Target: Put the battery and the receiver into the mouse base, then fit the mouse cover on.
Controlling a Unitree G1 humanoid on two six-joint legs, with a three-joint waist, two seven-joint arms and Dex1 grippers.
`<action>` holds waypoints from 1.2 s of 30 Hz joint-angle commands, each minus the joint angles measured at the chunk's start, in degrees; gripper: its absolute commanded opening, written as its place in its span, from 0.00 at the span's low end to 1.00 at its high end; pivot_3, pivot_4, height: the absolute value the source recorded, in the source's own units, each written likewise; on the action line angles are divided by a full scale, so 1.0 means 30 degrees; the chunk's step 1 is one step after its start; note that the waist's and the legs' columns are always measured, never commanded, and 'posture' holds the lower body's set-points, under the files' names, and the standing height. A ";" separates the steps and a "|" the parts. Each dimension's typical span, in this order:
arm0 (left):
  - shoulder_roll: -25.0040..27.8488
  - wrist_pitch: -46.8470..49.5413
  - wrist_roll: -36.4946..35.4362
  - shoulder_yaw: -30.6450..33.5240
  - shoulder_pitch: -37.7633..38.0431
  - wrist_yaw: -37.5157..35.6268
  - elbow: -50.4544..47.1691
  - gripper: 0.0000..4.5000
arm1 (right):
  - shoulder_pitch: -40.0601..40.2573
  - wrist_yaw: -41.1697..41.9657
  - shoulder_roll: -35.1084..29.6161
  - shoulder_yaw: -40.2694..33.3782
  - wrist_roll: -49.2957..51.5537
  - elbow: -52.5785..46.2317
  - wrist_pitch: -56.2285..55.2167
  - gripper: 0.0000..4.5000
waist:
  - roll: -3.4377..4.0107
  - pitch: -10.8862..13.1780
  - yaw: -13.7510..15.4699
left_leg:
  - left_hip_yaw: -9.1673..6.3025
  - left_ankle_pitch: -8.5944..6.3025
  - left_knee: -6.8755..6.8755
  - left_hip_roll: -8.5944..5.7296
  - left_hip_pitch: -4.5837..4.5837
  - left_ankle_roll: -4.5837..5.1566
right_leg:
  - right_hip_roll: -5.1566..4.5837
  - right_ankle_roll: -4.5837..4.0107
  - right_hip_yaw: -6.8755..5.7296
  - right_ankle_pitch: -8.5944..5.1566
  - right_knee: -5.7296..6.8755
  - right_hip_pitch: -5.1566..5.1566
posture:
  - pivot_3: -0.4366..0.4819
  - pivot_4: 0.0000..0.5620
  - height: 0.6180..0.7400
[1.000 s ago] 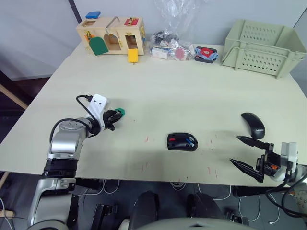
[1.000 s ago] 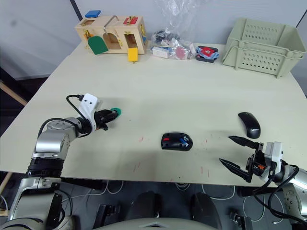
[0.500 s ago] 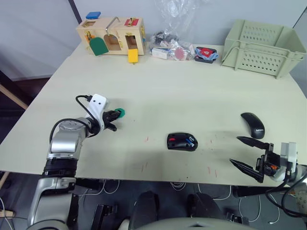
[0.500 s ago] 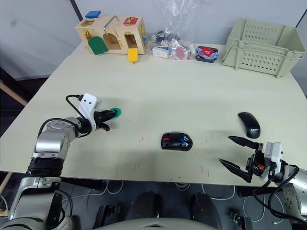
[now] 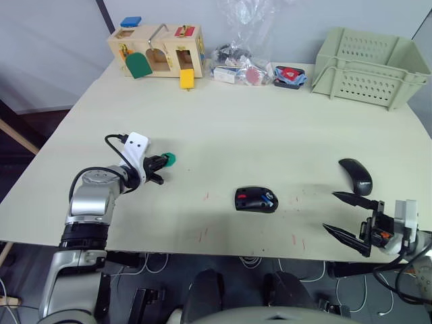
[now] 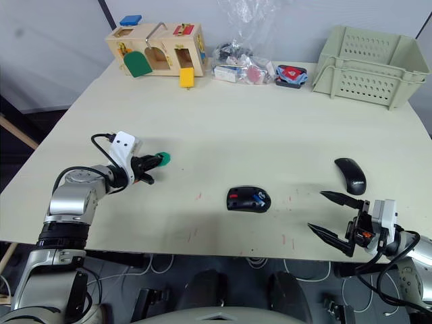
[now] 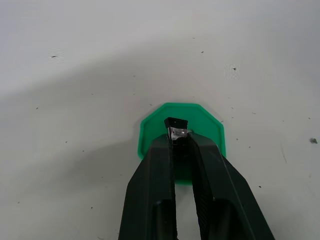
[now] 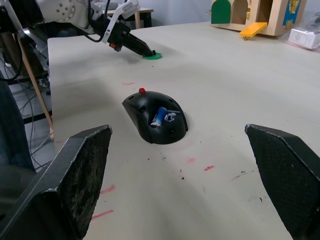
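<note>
The mouse base lies open side up near the table's front middle. The battery, a blue-and-white stick, lies inside it. Right of the base and farther back rests the glossy black mouse cover. At the left, my left gripper is shut on the receiver, a small black and silver piece. It holds the piece just over a green octagonal disc on the table. My right gripper stands wide open near the front right edge, in front of the cover, holding nothing.
Along the back edge stand a wooden toy box, a clear bag of small items and a pale green basket. The table's front edge runs just below the mouse base.
My left wrist has eased slightly to the left while staying at the green disc. The right gripper, the mouse base and the cover have not moved.
</note>
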 commanded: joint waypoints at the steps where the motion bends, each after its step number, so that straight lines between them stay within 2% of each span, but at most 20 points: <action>1: 0.0281 -0.0413 -0.0506 0.0639 0.0085 -0.0642 -0.0373 0.02 | -0.0041 0.0136 0.0054 -0.0292 0.0221 -0.0247 -0.0321 1.00 | -0.0001 0.0000 0.0000 | 0.0001 0.0000 0.0001 0.0000 -0.0001 0.0000 | 0.0000 0.0000 0.0000 0.0000 -0.0001 0.0000 | 0.48 0.27 1.00; 11: 0.1697 -0.2171 -0.1159 0.0787 -0.0359 -0.3931 0.0522 0.02 | -0.0109 0.0639 0.0224 -0.0263 0.0225 -0.0602 -0.1042 1.00 | -0.0002 0.0004 0.0006 | -0.0002 0.0000 0.0000 0.0000 -0.0013 -0.0001 | 0.0000 -0.0001 -0.0005 -0.0001 -0.0006 -0.0007 | 0.48 0.27 1.00; 15: 0.2509 -0.3047 -0.1573 0.0554 -0.0999 -0.6617 0.1610 0.02 | -0.0025 0.0885 0.0114 -0.0244 0.0283 -0.0453 -0.1020 1.00 | -0.0007 0.0006 0.0016 | 0.0000 0.0000 0.0000 0.0000 -0.0018 -0.0001 | 0.0000 -0.0001 -0.0007 -0.0001 -0.0006 -0.0011 | 0.48 0.27 1.00; 21: 0.3104 -0.4064 -0.1598 -0.0092 -0.2324 -0.9330 0.2580 0.02 | 0.0015 0.0651 0.0270 -0.0136 0.0569 -0.0969 -0.0504 1.00 | -0.0011 0.0008 0.0028 | 0.0006 0.0000 0.0001 0.0000 -0.0022 -0.0001 | 0.0000 -0.0001 -0.0007 -0.0002 -0.0011 -0.0012 | 0.48 0.27 1.00; 28: 0.2482 -0.4171 -0.1727 -0.1461 -0.3862 -1.1419 0.1803 0.02 | 0.0099 -0.0719 0.0021 0.0236 0.0949 -0.2768 0.1592 1.00 | -0.0013 0.0008 0.0003 | 0.0002 0.0000 0.0010 0.0000 -0.0036 0.0000 | 0.0002 0.0000 -0.0014 -0.0002 -0.0009 -0.0014 | 0.48 0.27 1.00; 36: 0.1241 -0.2903 -0.2611 -0.3361 -0.5161 -1.3598 -0.1206 0.02 | -0.0475 -0.2852 -0.0425 0.0338 0.1973 -0.4905 0.4870 1.00 | -0.0018 0.0009 0.0020 | -0.0013 0.0001 0.0022 -0.0002 -0.0058 0.0001 | 0.0009 0.0000 -0.0014 -0.0001 -0.0009 -0.0016 | 0.48 0.27 1.00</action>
